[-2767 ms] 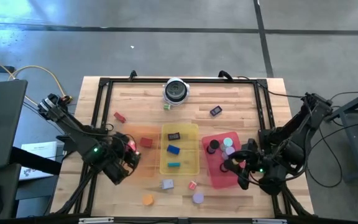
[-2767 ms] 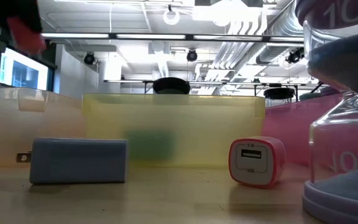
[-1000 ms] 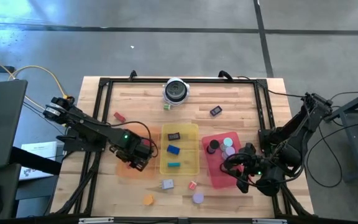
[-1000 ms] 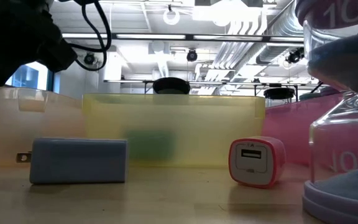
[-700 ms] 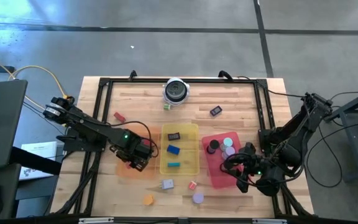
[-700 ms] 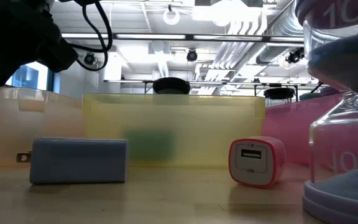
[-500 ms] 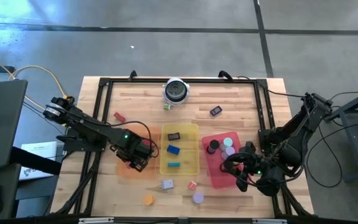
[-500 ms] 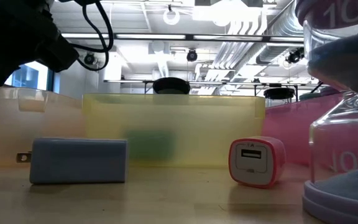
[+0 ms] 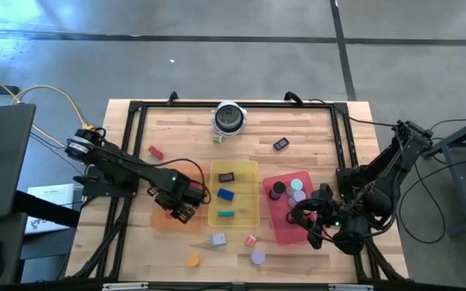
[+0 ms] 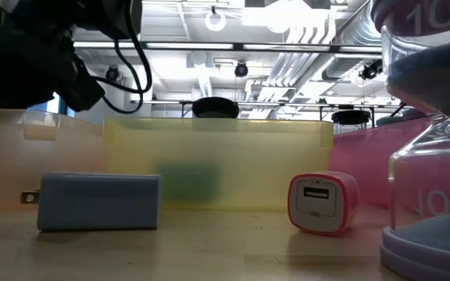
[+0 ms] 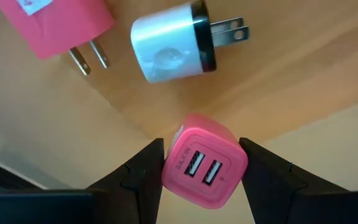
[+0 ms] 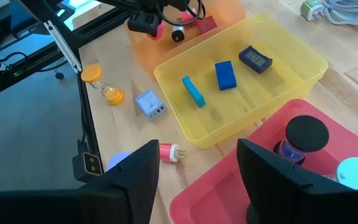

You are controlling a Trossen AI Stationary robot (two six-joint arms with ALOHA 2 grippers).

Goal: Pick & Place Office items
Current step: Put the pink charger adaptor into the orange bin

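Observation:
My left gripper [image 9: 181, 202] hangs over the orange tray [image 9: 162, 217], shut on a pink two-port charger cube [image 11: 202, 169]. Under it in the tray lie a white charger with a black face [image 11: 173, 46] and a pink-red plug [image 11: 55, 25]. The yellow tray [image 9: 252, 171] holds blue, teal and dark blocks. The red tray [image 9: 283, 234] holds hourglasses with round caps. My right gripper [image 9: 314, 228] stands open at the red tray's near right, with nothing between its fingers [image 12: 135, 180]. My left gripper pinches the pink charger cube by two opposite sides [image 11: 174, 155] between its two fingers. The fingers come from above, pointing steeply down. The cube's face with the two ports [image 11: 202, 168] looks up at the wrist. The cube hangs above the tray floor.
On the bare wood near the front lie a grey-blue charger [image 9: 218, 240], a pink-white charger [image 9: 251, 240], an orange hourglass [image 9: 192, 259] and a purple hourglass [image 9: 257, 257]. At the far side are a round silver-and-black object [image 9: 229, 118], a red bit [image 9: 155, 151] and a dark block [image 9: 281, 145].
My left gripper has sunk toward the orange tray with the pink charger cube still between its fingers, turning a lot as it came down. My right arm has kept still.

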